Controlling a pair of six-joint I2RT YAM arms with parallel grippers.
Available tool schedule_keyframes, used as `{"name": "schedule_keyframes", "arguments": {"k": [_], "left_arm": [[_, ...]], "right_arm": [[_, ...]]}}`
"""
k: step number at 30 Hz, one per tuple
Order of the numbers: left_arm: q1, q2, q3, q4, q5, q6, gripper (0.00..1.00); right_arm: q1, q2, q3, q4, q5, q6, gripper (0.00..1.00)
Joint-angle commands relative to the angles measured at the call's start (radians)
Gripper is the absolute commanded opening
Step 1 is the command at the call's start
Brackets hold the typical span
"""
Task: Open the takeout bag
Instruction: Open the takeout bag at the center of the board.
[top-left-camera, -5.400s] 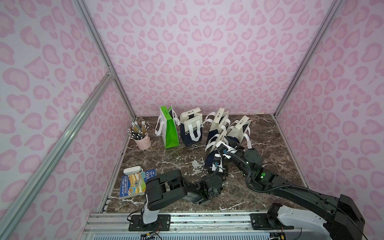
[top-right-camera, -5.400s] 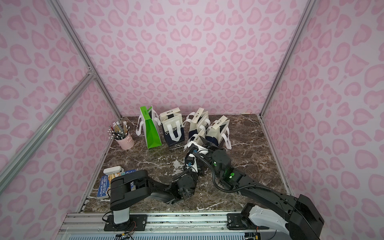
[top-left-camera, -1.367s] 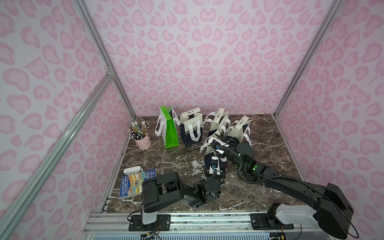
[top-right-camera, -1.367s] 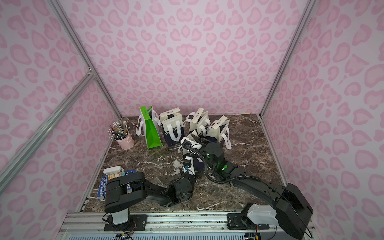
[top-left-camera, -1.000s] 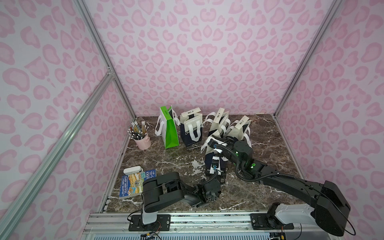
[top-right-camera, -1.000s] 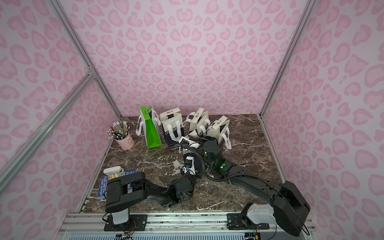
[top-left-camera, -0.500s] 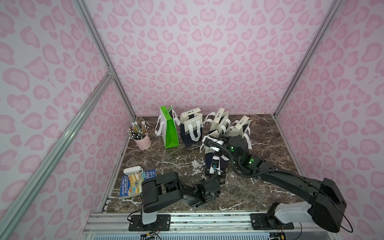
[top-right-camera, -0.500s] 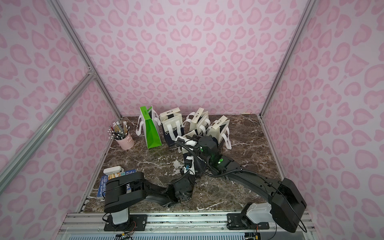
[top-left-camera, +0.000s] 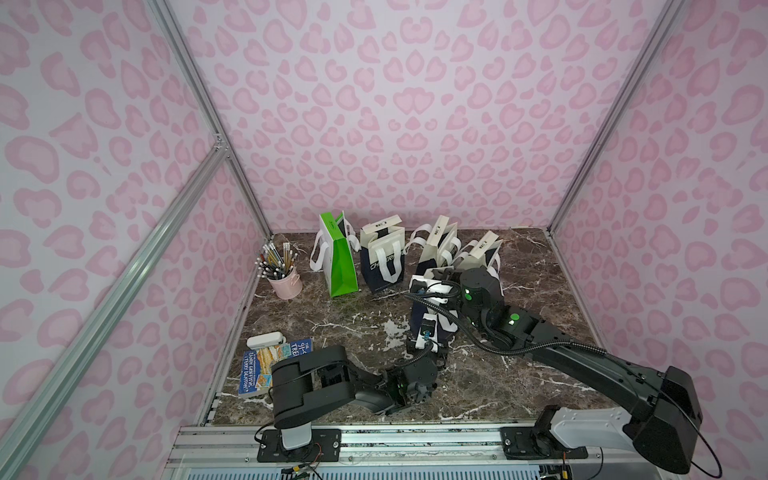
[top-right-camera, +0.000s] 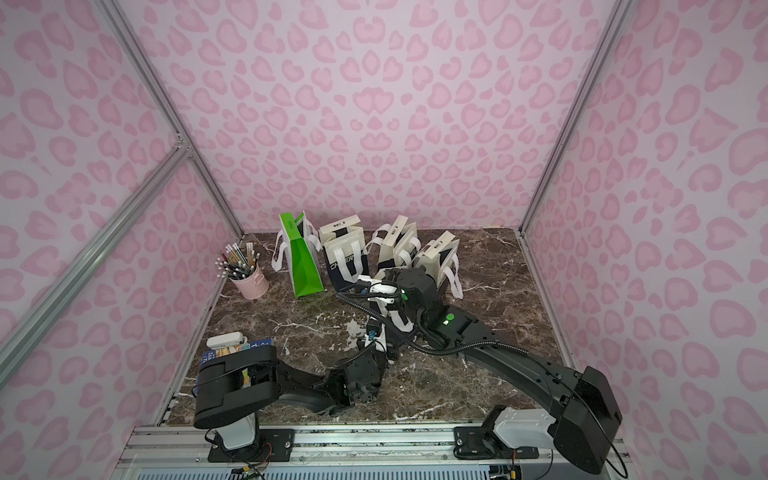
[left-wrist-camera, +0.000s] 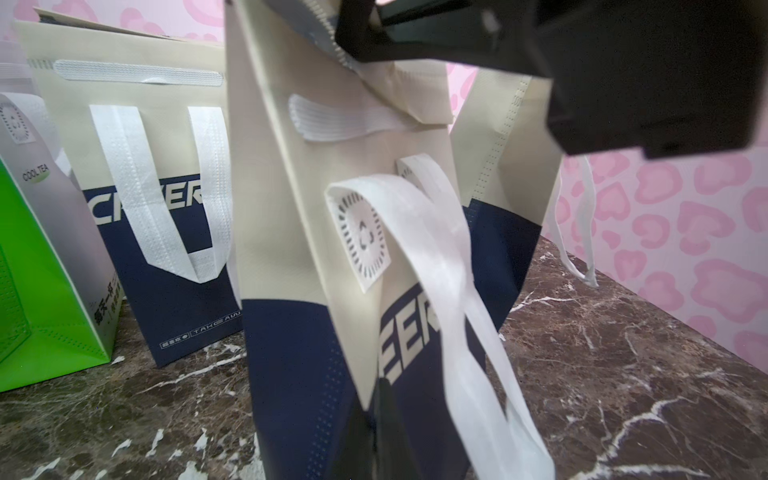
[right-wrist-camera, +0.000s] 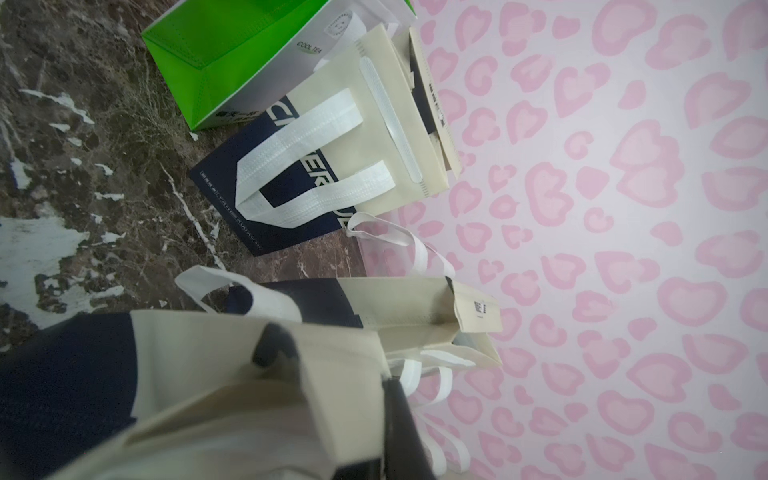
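Observation:
The takeout bag (top-left-camera: 434, 320), cream above and navy below with white handles, stands upright mid-table in both top views (top-right-camera: 384, 316). My left gripper (top-left-camera: 424, 341) reaches in low from the front and is shut on the bag's near lower fold; the left wrist view shows its dark jaws (left-wrist-camera: 384, 432) closed on the navy fabric (left-wrist-camera: 299, 353). My right gripper (top-left-camera: 432, 286) comes over the bag's top from the right and is shut on the cream top flap (right-wrist-camera: 332, 374). One dark finger (right-wrist-camera: 399, 419) presses the flap's edge. The bag's inside is hidden.
Behind stand a green bag (top-left-camera: 341, 266) and three more cream-and-navy bags (top-left-camera: 382, 259) (top-left-camera: 436, 245) (top-left-camera: 480, 253), close to the held one. A pink pencil cup (top-left-camera: 286, 283) is at back left. A book (top-left-camera: 270, 365) and a white case (top-left-camera: 264, 340) lie front left.
My right gripper has moved left over the bag's top and closed on the flap. The left gripper has stayed shut low on the bag.

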Motion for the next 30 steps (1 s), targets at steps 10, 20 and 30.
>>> {"name": "schedule_keyframes", "arguments": {"k": [10, 20, 30], "left_arm": [[-0.002, -0.040, -0.034, -0.173, 0.005, 0.004, 0.04], [-0.003, -0.060, -0.061, -0.192, 0.020, 0.073, 0.04], [-0.005, -0.089, -0.051, -0.191, 0.043, 0.089, 0.04]], "right_arm": [[0.025, 0.010, 0.163, -0.232, 0.117, -0.069, 0.00], [0.000, 0.030, 0.308, -0.401, 0.077, -0.007, 0.00], [0.033, 0.037, 0.378, -0.484, 0.050, 0.137, 0.37]]}}
